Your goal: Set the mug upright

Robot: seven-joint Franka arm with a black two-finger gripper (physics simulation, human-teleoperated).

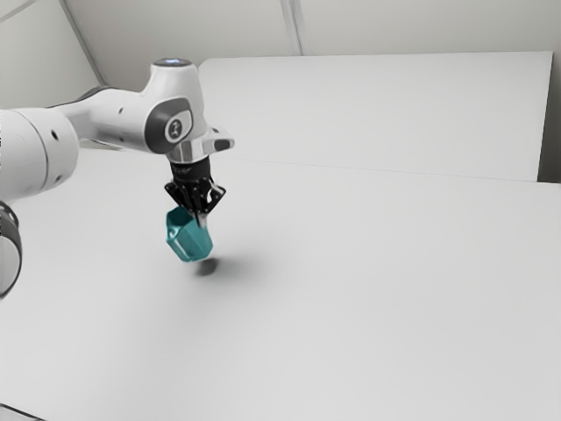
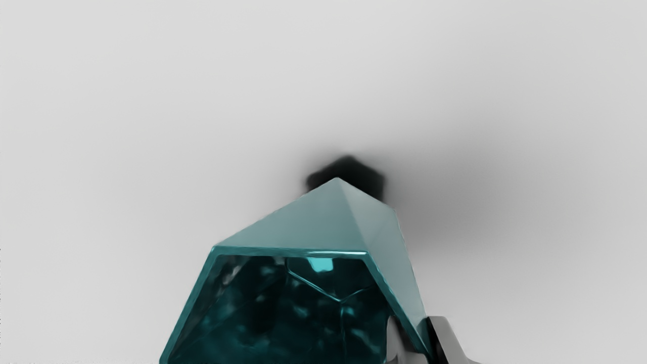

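Gripper: our black two-finger gripper is pinching the mug's wall between its fingers, pointing down toward the table.
Fingers: in the wrist view, one grey-and-black finger is pressing along the outside of the wall, while its partner is reaching in through the mouth.
Mug: the glossy teal, faceted, angular mug is hanging tilted beneath our fingertips, not standing upright.
Mug's inside: the wrist view is looking into the open mouth, where dark teal facets, thin bright creases and a light teal patch are showing beside the fingertip it is holding.
Shadow: a small dark shadow is lying near the mug's lower end; whether mug and table are touching, we cannot tell.
Table: the wide, plain white table is spreading below.
Arm: in the exterior view, our white arm with dark joint covers is coming in from the exterior view's left.
Background: a pale rectangular panel is standing beyond.
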